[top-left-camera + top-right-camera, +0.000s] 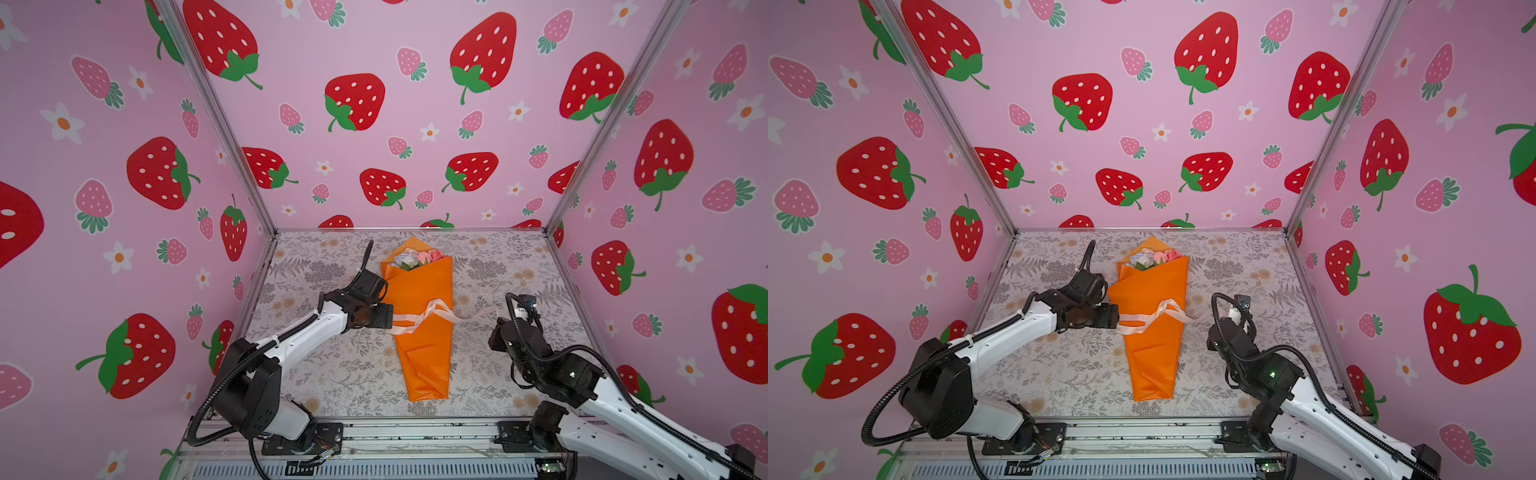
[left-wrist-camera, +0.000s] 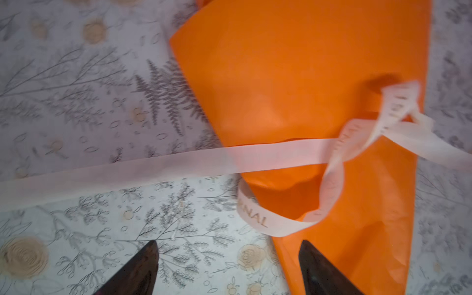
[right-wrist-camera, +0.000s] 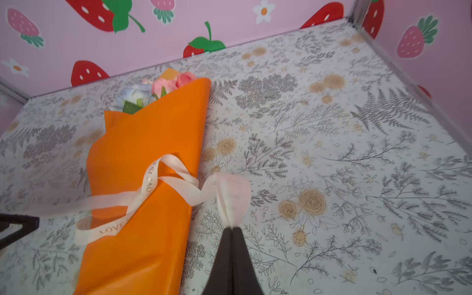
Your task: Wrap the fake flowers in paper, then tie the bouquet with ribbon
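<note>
The bouquet of fake flowers (image 1: 419,353) lies lengthwise mid-table in an orange paper cone, with white and pink roses (image 1: 417,257) at its far end. A cream ribbon (image 1: 419,318) crosses the cone in a loose knot with a loop. My left gripper (image 1: 388,318) is at the cone's left edge. In the left wrist view that gripper (image 2: 228,245) is open, one finger over the paper, and a ribbon strand (image 2: 153,168) runs loose beyond the tips. My right gripper (image 3: 232,227) is shut on the ribbon's right end (image 3: 233,196), just right of the cone.
A floral-print cover (image 1: 332,374) lies over the table. Strawberry-patterned walls (image 1: 124,166) with metal corner posts (image 1: 232,137) close in the left, back and right. An aluminium rail (image 1: 415,432) carrying both arm bases runs along the front edge.
</note>
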Robot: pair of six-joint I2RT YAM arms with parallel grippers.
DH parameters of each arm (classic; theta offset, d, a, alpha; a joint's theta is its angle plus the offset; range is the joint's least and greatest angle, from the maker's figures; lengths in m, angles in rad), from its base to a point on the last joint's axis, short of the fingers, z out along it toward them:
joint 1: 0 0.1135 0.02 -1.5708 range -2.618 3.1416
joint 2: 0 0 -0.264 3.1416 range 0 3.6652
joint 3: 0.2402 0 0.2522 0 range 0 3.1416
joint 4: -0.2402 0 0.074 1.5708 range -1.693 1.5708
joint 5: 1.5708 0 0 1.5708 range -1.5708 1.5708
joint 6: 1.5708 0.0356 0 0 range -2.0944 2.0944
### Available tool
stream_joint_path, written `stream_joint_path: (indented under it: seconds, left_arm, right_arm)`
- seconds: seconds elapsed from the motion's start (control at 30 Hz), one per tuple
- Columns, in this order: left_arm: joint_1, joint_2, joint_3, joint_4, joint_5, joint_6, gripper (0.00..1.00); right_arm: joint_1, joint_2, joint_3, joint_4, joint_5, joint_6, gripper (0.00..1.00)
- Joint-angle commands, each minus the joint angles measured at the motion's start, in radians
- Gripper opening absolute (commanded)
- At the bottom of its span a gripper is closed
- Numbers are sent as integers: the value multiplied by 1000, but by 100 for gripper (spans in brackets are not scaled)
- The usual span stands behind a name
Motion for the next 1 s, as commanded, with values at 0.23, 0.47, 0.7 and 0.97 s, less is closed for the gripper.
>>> stream_joint_path:
  seconds: [0.23, 0.47, 0.7, 0.97]
  left_arm:
    - [209, -13, -85, -30, -43, -241, 88]
    - [214, 132, 57, -133, -157, -332, 86]
    - [200, 308, 207, -211, -164, -352, 81]
    - [188, 391, 231, -176, -146, -384, 78]
  right_arm:
    - [-6, -13, 73, 63, 177, -149, 0]
    - [-6, 44, 55, 105, 132, -149, 0]
    - [-8, 43, 51, 125, 131, -159, 0]
    - [-16, 42, 52, 129, 137, -179, 0]
